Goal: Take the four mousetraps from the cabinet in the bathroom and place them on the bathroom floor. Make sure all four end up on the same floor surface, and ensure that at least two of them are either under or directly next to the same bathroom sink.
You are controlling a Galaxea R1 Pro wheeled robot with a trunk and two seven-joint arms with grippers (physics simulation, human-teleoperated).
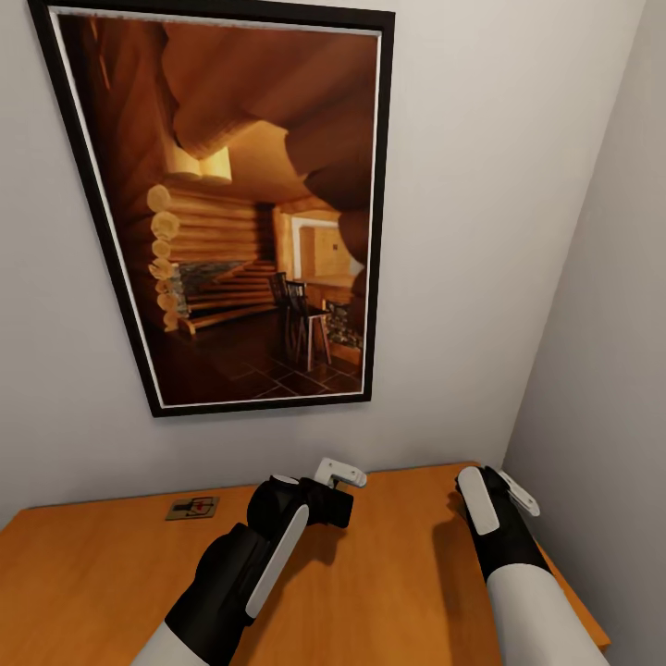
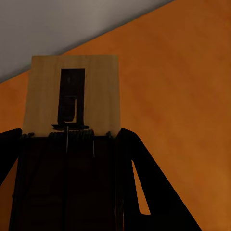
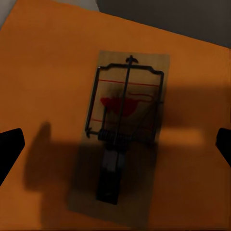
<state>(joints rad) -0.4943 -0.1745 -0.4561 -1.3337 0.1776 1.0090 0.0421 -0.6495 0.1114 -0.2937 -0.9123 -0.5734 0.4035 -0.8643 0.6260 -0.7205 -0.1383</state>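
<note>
The cabinet's [image 1: 398, 573] flat orange-brown top spreads below me. One mousetrap [image 1: 192, 507] lies flat on it at the back left, near the wall. My left gripper [image 1: 340, 476] hovers over the middle of the top. In the left wrist view it [image 2: 71, 134] is shut on a second mousetrap [image 2: 72, 86], whose tan board sticks out past the dark fingers [image 2: 139, 168]. My right gripper [image 1: 499, 490] hangs over the back right of the top, open. A third mousetrap [image 3: 127, 110], with dark wire and a red spot, lies flat between its spread fingers [image 3: 9, 144].
A large black-framed picture [image 1: 240, 203] of a log-cabin room hangs on the white wall right behind the cabinet. A grey side wall [image 1: 601, 370] stands close on the right, by the cabinet's right edge [image 1: 583, 601].
</note>
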